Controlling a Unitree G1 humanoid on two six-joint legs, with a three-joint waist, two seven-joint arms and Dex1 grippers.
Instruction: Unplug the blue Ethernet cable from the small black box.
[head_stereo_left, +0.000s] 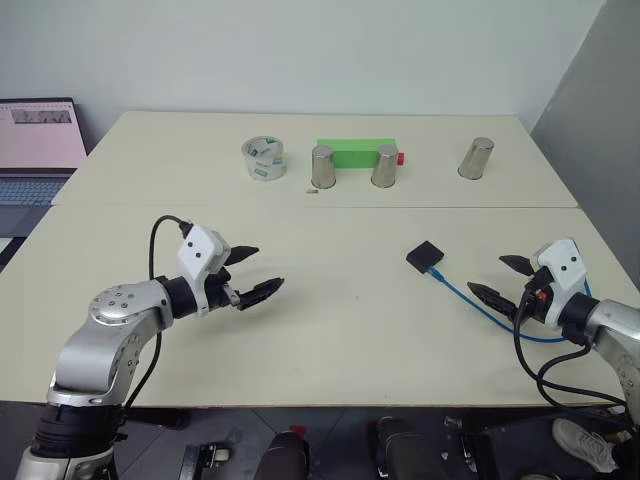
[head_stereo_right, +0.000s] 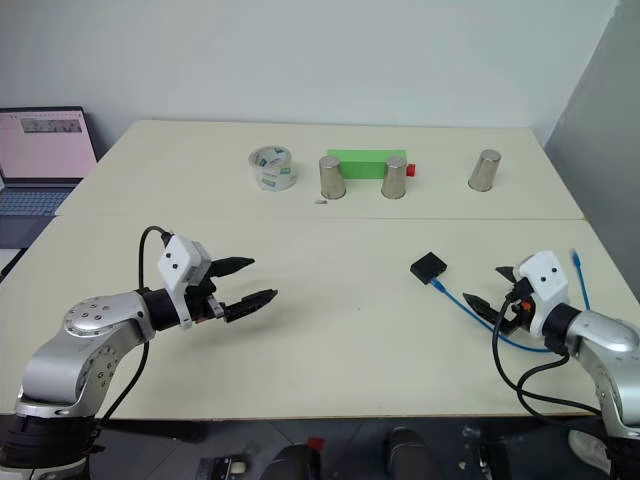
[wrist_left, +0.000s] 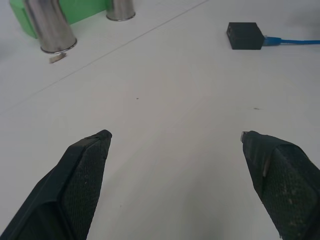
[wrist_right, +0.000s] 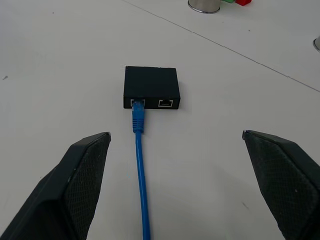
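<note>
In the left eye view, you have the small black box (head_stereo_left: 426, 256) right of centre on the cream tabletop (head_stereo_left: 330, 330), with the blue Ethernet cable (head_stereo_left: 478, 303) running from its lower right edge down toward the right edge of the frame. Your left tool (head_stereo_left: 249, 272) sits at lower left, fingers spread apart and grasping nothing. Your right tool (head_stereo_left: 500, 278) sits at lower right, also spread wide and empty, just beside the cable's run. Along the upper part of the frame you see a roll of tape (head_stereo_left: 264, 158), three metal cups (head_stereo_left: 323, 167) and a green block (head_stereo_left: 356, 154) behind two of them. A laptop (head_stereo_left: 38, 150) stands at the left edge.

In the left wrist view, your two fingers (wrist_left: 82, 175) stand well apart above bare tabletop; the box lies in the upper right of the frame, cable leading off to the right.

In the right wrist view, the box lies at upper centre with two ports facing you. The cable's plug (wrist_right: 137, 112) is seated in the left port, and the cord runs straight down the frame between your released fingers (wrist_right: 75, 185), touching neither.
</note>
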